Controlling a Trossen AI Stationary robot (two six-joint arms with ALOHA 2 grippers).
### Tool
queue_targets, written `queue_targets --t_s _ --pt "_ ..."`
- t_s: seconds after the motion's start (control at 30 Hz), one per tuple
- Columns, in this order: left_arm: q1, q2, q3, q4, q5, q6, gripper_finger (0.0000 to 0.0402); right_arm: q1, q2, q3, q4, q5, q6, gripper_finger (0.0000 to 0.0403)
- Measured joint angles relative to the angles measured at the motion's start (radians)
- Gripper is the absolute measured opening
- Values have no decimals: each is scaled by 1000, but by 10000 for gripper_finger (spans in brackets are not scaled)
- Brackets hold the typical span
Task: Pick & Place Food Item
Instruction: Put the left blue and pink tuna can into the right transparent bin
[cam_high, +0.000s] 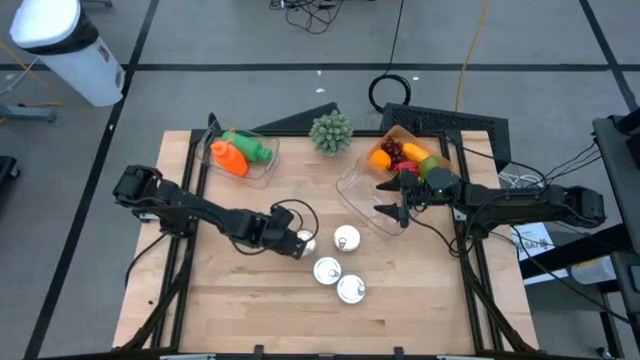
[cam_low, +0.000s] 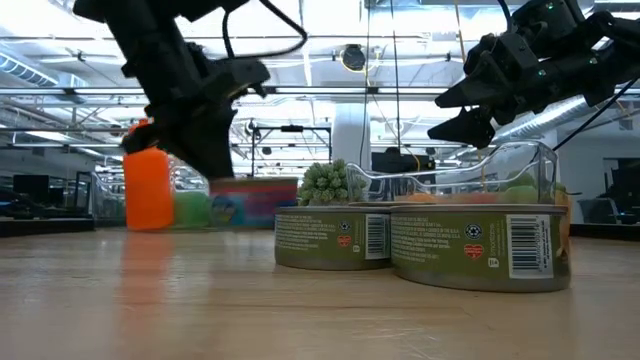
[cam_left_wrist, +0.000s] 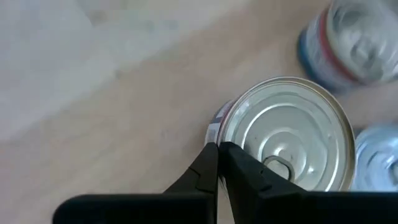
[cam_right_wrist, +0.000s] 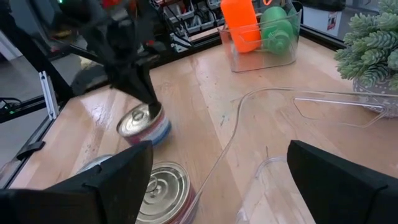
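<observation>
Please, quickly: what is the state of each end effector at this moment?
Left end effector: closed at the rim of a can; the fingers pinch the thin rim and hold it.
Right end effector: open, holding nothing, over the clear container.

Bare wood across the lower left of the table (cam_high: 200, 300), four cans (cam_high: 338, 270) clustered at centre, clear bins (cam_high: 240, 155) and plant (cam_high: 331, 132) along the upper edge

We see silver-topped cans (cam_high: 338, 275) with green labels on the pale wood tabletop (cam_high: 240, 300), an orange bottle (cam_high: 228, 157) and green bottle (cam_high: 254, 149) near its far-left corner.
</observation>
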Motion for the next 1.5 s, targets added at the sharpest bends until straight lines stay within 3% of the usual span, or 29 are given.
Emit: queue_targets --t_s 0.27,0.4,0.6,0.73,1.0,1.27,1.5 --pt "7 -98 2 20 -91 73 15 0 0 0 0 0 -2 354" --pt "45 -136 2 108 -104 176 14 0 0 0 12 0 -2 354" --pt "155 -142 5 335 20 403 14 0 -68 0 11 0 -8 354" --pt "237 -142 14 389 98 487 14 0 -157 0 -14 0 -10 354" --pt "366 -106 175 318 189 662 14 0 -282 0 -31 -1 -25 354" --pt "414 96 434 200 229 795 14 0 -297 0 -43 0 -48 354" --pt "415 203 558 138 223 854 14 0 -282 0 -109 71 -45 354"
